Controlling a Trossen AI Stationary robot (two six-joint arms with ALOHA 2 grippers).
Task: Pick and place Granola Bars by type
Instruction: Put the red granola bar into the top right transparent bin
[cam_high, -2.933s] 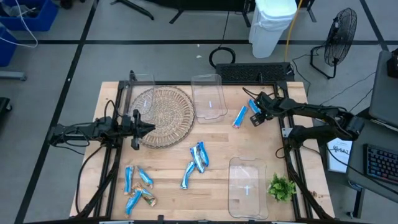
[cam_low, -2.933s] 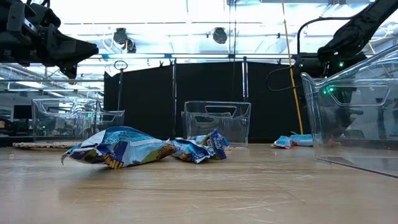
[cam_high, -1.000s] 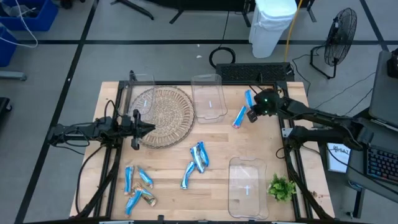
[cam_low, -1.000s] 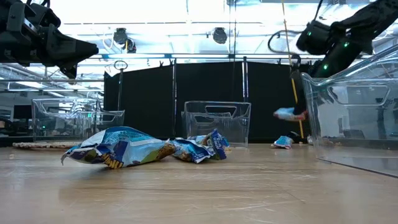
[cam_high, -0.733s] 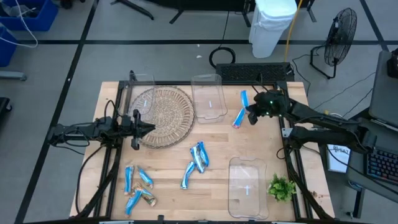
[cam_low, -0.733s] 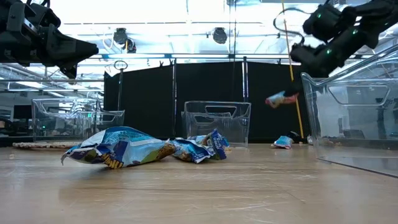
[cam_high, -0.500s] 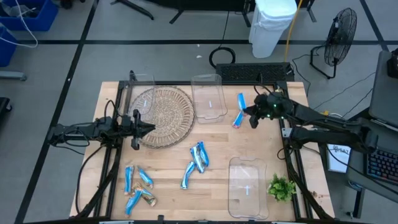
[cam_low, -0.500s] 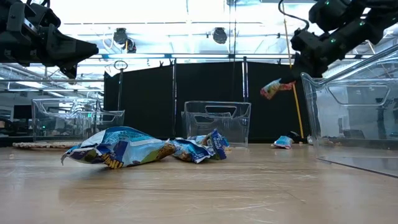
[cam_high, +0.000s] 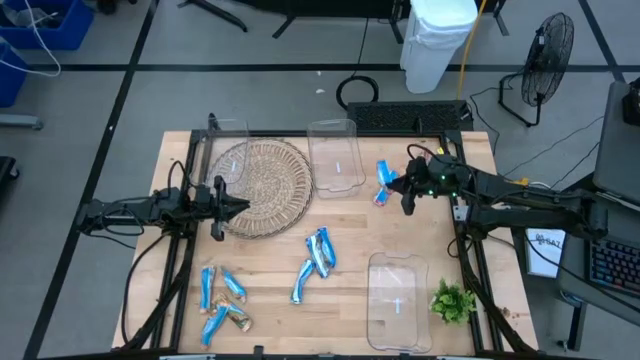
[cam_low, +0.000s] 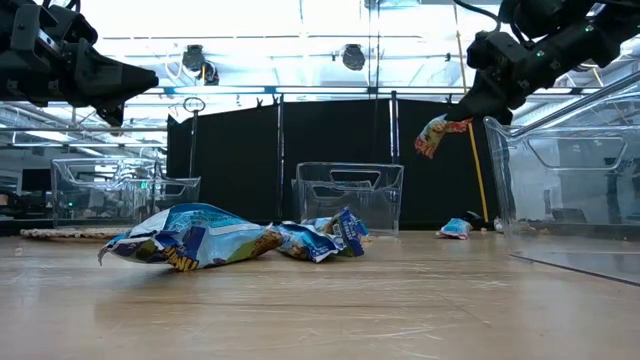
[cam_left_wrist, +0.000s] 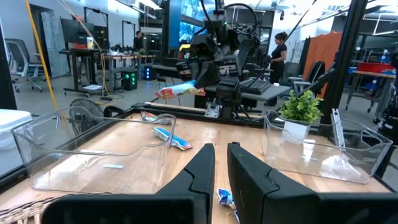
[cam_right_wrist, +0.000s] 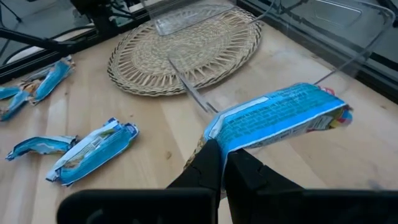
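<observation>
My right gripper (cam_high: 397, 181) is shut on a blue and white granola bar (cam_high: 384, 172), held in the air above the table's far right part; it also shows in the low view (cam_low: 437, 133). A second blue bar (cam_high: 380, 196) lies on the table just below it. More blue bars lie at the table's middle (cam_high: 318, 250) and near left (cam_high: 220, 300). My left gripper (cam_high: 243, 205) is slightly open and empty, above the near edge of a wicker plate (cam_high: 262, 180). My right gripper pinches one end of the bar (cam_right_wrist: 219, 135) between its two fingers. The fingers come from the table's right, slanting down. The rest of the bar (cam_right_wrist: 280, 115) sticks out sideways past the fingers. It is lifted clear of the table and tilts down away from the fingers (cam_low: 462, 118).
A clear bin (cam_high: 335, 155) stands at the far middle, another (cam_high: 398, 300) at the near right, a third (cam_high: 228, 135) at the far left by the wicker plate. A green sprig (cam_high: 452, 300) sits at the near right corner.
My right gripper has risen with the blue bar and gone toward the table's left and a little nearer. The bar has been lifted well clear of the table and has turned about in the hold. The bar on the table has stayed where it was.
</observation>
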